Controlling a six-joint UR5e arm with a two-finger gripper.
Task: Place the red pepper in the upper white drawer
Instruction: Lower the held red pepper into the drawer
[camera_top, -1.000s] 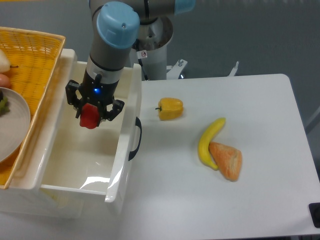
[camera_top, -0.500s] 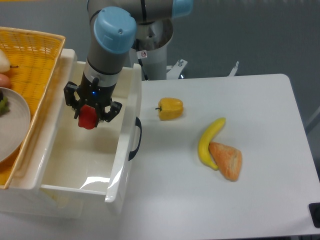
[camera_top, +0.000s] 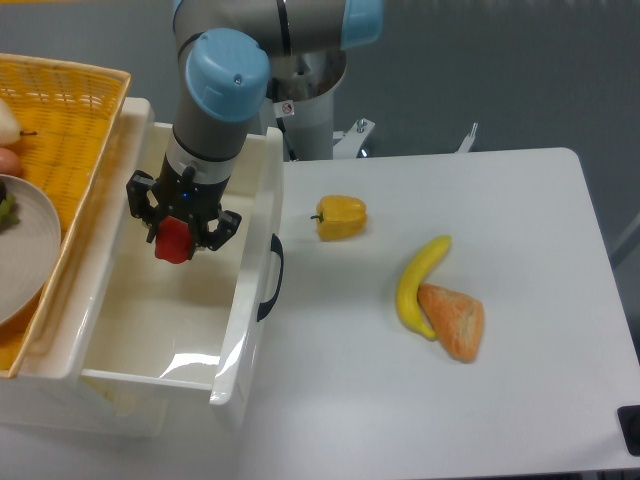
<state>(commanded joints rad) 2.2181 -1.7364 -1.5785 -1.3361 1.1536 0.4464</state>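
Note:
The red pepper (camera_top: 174, 241) is small and glossy and sits between the fingers of my gripper (camera_top: 176, 236). The gripper is shut on it and holds it inside the outline of the upper white drawer (camera_top: 120, 340), above the drawer's back half. The drawer is pulled open, with deep white walls and a black curved handle (camera_top: 271, 278) on its front. I cannot tell how high the pepper hangs above the drawer floor.
A yellow woven basket (camera_top: 70, 120) with a grey plate (camera_top: 22, 250) and fruit stands left of the drawer. On the white table lie a yellow pepper (camera_top: 341, 216), a banana (camera_top: 417, 282) and an orange bread piece (camera_top: 454, 320). The arm's base (camera_top: 310, 100) is behind.
The gripper with the red pepper has shifted slightly to the left and a little lower over the drawer. Nothing else moved.

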